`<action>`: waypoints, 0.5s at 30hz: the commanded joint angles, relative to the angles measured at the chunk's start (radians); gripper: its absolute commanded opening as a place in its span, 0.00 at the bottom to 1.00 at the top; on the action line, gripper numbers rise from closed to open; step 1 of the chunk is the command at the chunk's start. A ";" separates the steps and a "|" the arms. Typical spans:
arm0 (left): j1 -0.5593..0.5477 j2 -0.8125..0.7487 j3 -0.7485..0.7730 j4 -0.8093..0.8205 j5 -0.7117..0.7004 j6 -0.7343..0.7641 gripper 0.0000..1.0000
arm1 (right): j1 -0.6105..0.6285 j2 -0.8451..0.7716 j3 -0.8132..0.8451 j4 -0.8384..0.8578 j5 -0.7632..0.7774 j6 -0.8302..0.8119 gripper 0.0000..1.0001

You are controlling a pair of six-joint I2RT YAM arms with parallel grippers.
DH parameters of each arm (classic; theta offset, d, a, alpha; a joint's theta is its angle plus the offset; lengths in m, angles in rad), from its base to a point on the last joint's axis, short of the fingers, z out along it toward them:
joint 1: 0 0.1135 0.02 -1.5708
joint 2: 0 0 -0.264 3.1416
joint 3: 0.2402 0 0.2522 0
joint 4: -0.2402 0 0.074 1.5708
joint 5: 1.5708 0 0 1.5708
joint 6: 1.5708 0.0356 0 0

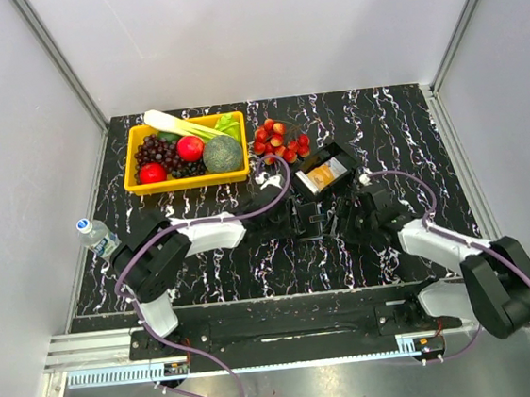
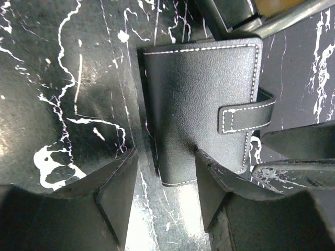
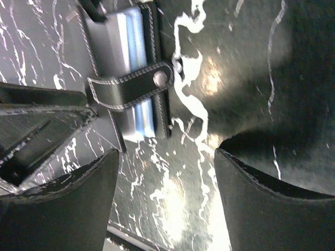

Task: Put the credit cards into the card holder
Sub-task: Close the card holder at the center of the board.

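Left wrist view: card holder (image 2: 201,110) is lying shut on the bench (image 2: 63,78), its strap wrapping over one edge.
Left tool (image 2: 163,170): standing wide, holding nothing, straddling the holder's near edge.
Right tool (image 3: 166,167): gaping wide, empty, hovering just beside the strap side.
Credit cards (image 1: 322,174): tucked inside the holder.
Arms: both are reaching inward, wrists low at mid-bench.
Step, judged: opening the holder; the next move is calling for one tool pinning the case while the other frees the strap.
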 commanded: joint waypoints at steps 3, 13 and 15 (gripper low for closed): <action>0.024 -0.029 0.037 0.010 -0.046 0.030 0.53 | -0.005 0.103 0.074 0.150 -0.074 -0.042 0.79; 0.034 0.083 0.066 0.058 0.071 0.026 0.40 | -0.005 0.191 0.075 0.195 -0.122 0.000 0.78; 0.036 0.086 0.062 0.062 0.071 0.017 0.40 | -0.005 0.200 0.071 0.191 -0.116 0.010 0.77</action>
